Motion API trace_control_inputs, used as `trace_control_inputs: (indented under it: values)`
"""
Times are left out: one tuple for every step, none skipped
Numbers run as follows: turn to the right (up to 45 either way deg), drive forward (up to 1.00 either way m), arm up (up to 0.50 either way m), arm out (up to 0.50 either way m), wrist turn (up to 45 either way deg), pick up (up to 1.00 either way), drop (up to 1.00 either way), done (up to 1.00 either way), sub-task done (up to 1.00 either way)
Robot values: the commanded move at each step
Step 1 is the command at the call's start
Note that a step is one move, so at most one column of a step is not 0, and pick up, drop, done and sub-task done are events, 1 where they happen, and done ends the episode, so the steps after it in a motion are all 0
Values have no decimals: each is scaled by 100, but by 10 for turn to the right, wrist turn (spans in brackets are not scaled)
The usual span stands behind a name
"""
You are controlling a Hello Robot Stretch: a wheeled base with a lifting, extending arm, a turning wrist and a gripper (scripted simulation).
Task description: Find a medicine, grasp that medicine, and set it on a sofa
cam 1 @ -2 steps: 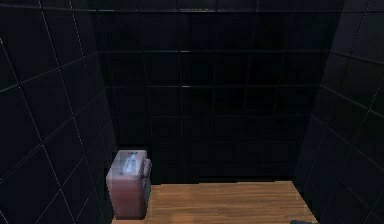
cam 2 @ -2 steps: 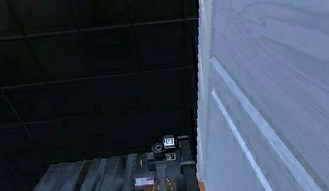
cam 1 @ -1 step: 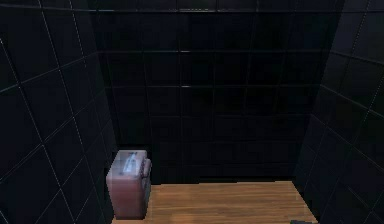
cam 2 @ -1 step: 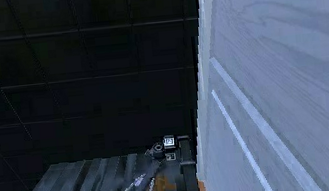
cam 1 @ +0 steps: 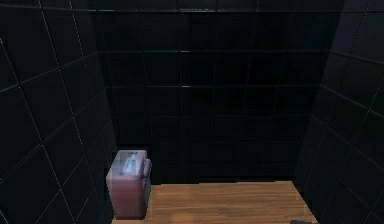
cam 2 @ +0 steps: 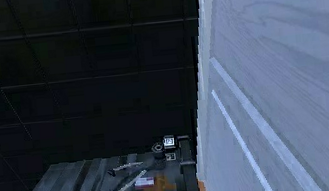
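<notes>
Tiles (cam 1: pixel 200 90), black and square, line a narrow corner in the forward view above a wooden floor (cam 1: pixel 230 203). At the lower left stands a pinkish-grey box (cam 1: pixel 128 195) with a pale blue-white object (cam 1: pixel 129 163) on top; whether that is the medicine cannot be told. In the arm side view the arm (cam 2: pixel 186 167) rises beside a white door (cam 2: pixel 282 82), and the pincer (cam 2: pixel 111 185) shows against a dark ribbed surface (cam 2: pixel 71 188). How its fingers stand, whether it holds anything, and where the pale object lies from it cannot be told.
</notes>
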Motion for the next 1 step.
trace_control_inputs:
  values:
    - [0, 0, 0, 0, 450, 0, 0, 0, 0]
